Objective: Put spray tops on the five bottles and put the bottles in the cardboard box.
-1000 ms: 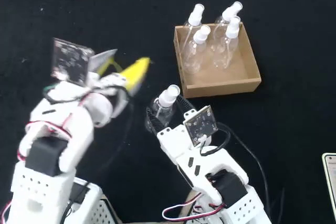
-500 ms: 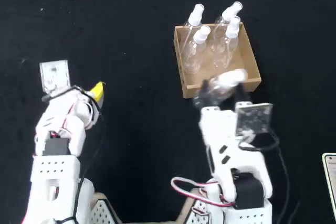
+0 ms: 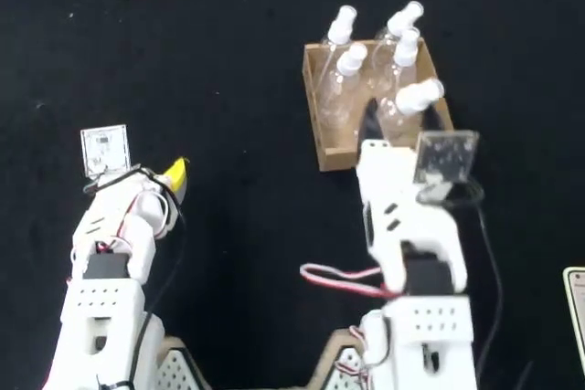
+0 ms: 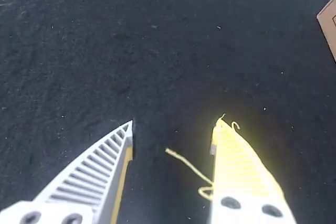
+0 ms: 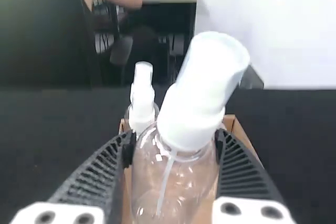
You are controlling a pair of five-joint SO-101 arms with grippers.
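A clear plastic bottle with a white spray top (image 3: pixel 399 109) is clasped in the right gripper (image 5: pixel 173 137) and held over the near part of the brown cardboard box (image 3: pixel 331 158), in which four other capped bottles (image 3: pixel 340 79) are kept. The left gripper (image 4: pixel 174 123) is held spread and unladen above the black table (image 3: pixel 228 89).

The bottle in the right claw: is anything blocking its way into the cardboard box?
Nothing visible does. The bottle, clamped in the right gripper, hangs over the near right corner of the cardboard box; the four capped bottles inside stand beyond it and to its left.
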